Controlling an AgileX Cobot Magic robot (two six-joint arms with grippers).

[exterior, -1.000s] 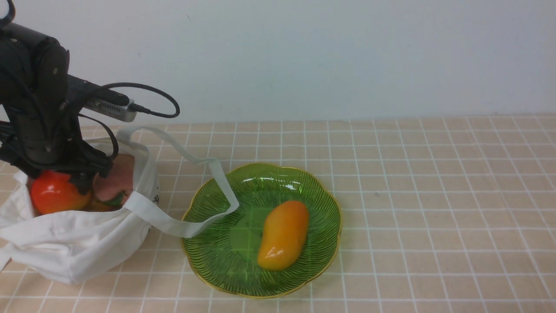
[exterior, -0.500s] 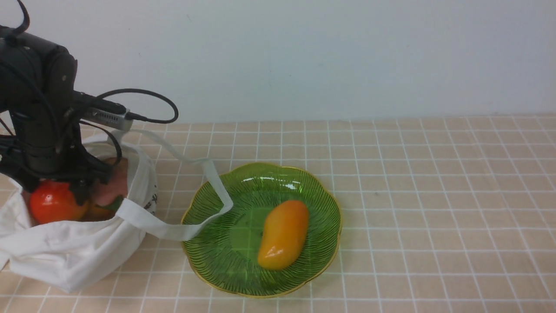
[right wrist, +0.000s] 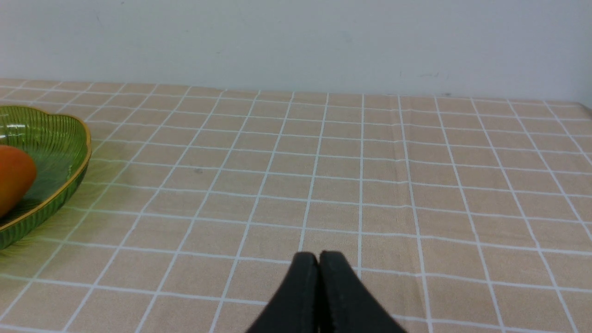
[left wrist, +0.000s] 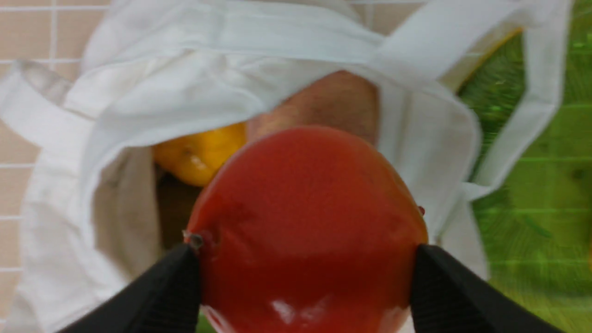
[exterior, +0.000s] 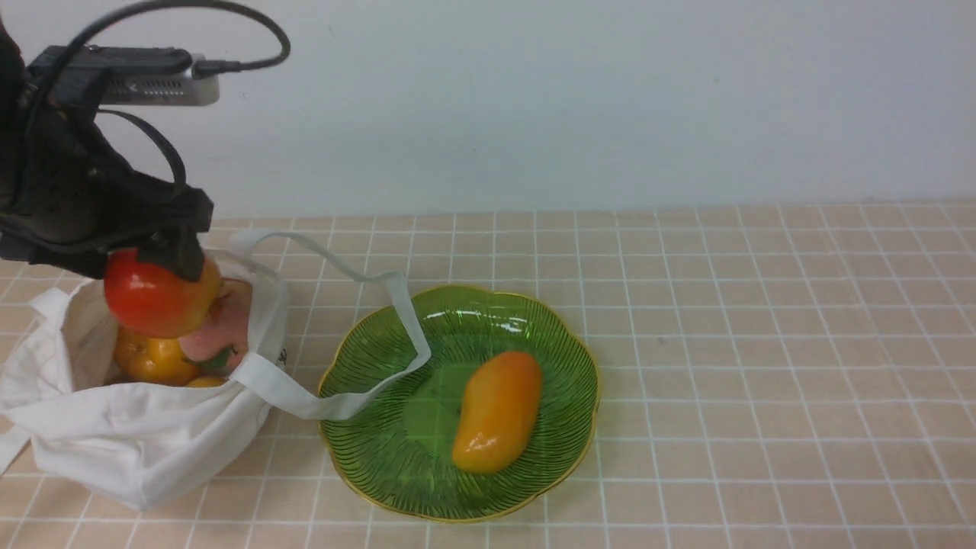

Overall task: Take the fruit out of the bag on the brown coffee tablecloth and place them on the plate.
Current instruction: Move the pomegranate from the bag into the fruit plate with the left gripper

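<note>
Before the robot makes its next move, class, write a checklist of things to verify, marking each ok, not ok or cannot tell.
1. Left hand closed on the red fruit: ok.
2. Red fruit out from under the left hand's fingers and on the plate: not ok, it hangs over the bag.
3. Plate free of the bag's strap: not ok, the strap lies across its left side.
4. Room on the plate beside the mango: ok.
5. Grip firm enough to carry: cannot tell.
6. Right hand away from the plate: ok.
</note>
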